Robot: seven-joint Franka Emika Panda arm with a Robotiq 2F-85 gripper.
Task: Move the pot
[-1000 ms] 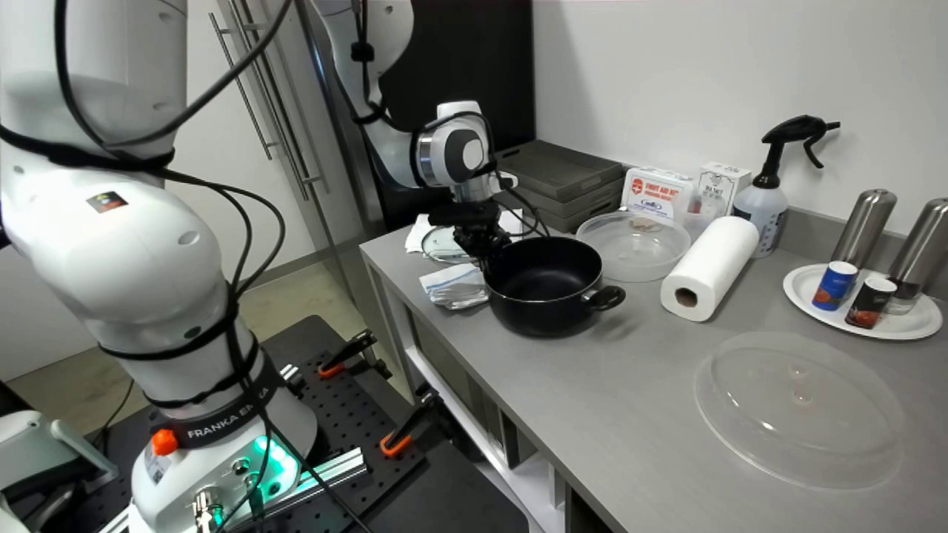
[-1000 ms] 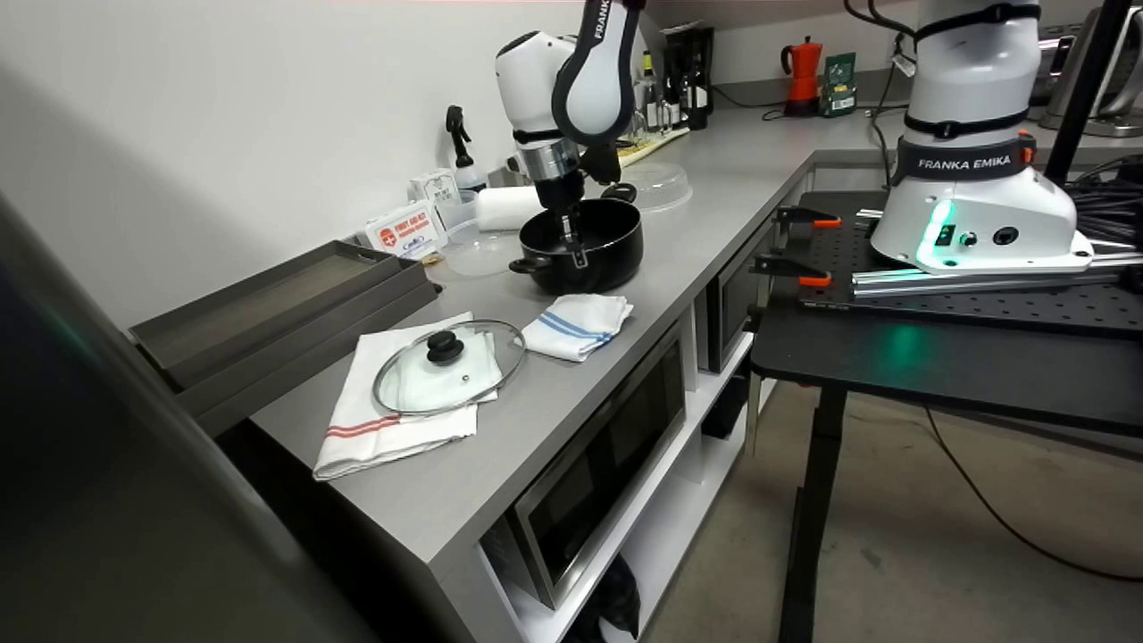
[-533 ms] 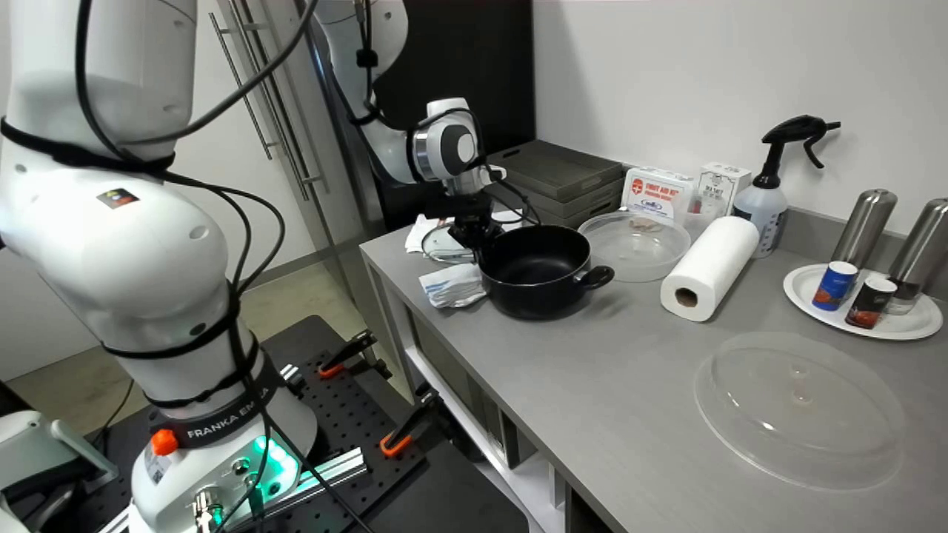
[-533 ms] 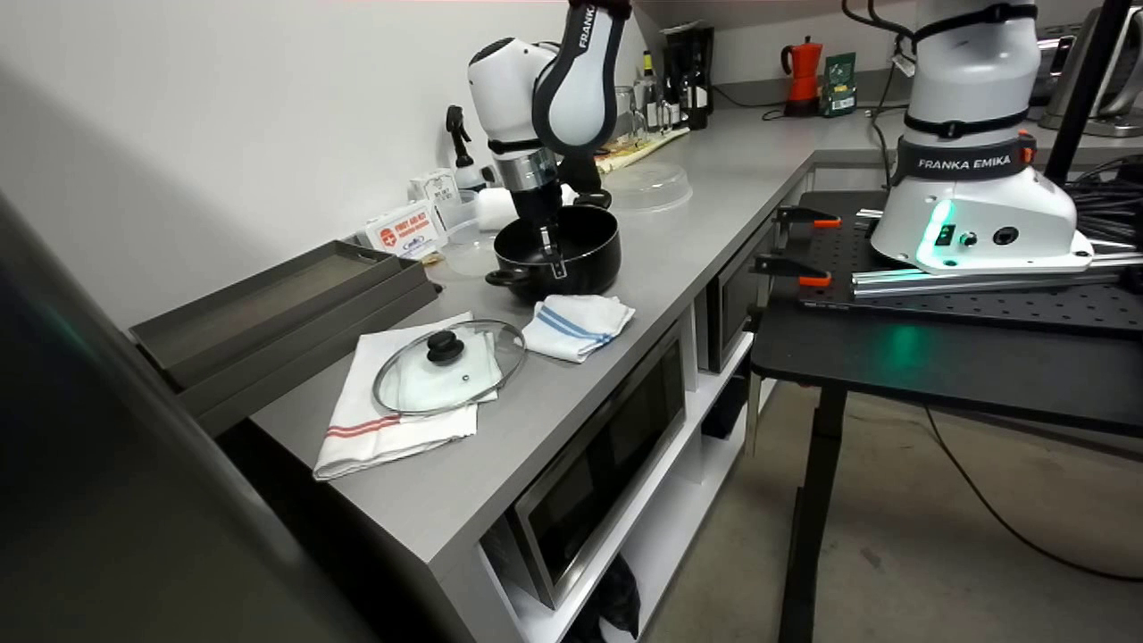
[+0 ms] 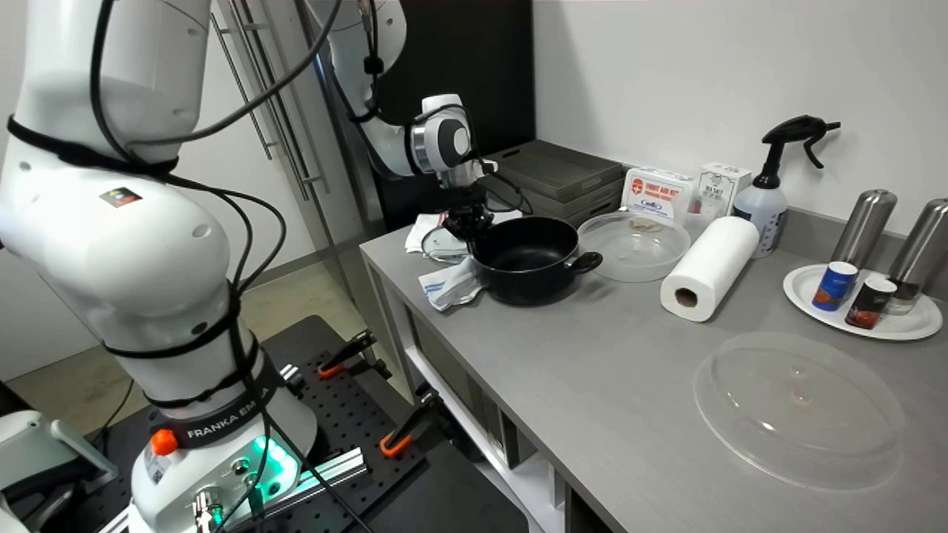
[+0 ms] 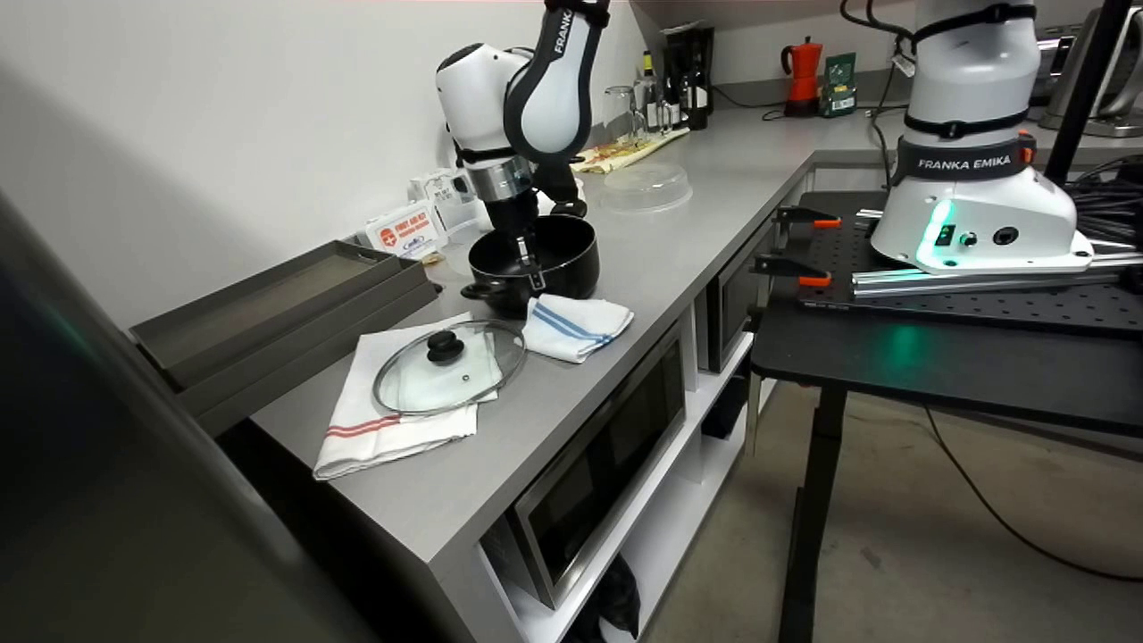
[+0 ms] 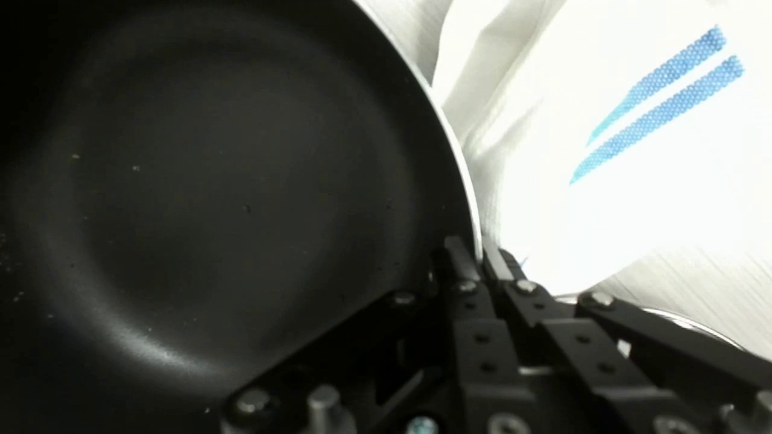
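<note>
The pot is wide, round and black with small side handles. It shows in both exterior views [image 5: 527, 287] [image 6: 582, 268], and its dark inside fills the left of the wrist view [image 7: 241, 181]. My gripper [image 7: 475, 250] is shut on the pot's wall at the rim, one finger inside and one outside. The gripper also shows at the pot's edge in an exterior view [image 6: 536, 279]. The pot looks level. Its bottom touches the counter. A folded white towel with blue stripes [image 6: 576, 329] lies against the pot's side.
A glass lid with a black knob [image 6: 446, 346] lies on a red-striped towel [image 6: 384, 438] near the pot. Stacked grey trays [image 5: 559, 172] stand behind. A transparent bowl [image 5: 633, 248], a paper-towel roll [image 5: 711, 266] and a transparent plastic lid [image 5: 800, 422] lie along the counter [image 5: 592, 385].
My gripper and the pot have moved together along the counter towards the glass lid and trays. The blue-striped towel has been pushed and bunched where the pot meets it. The grip stays on the rim.
</note>
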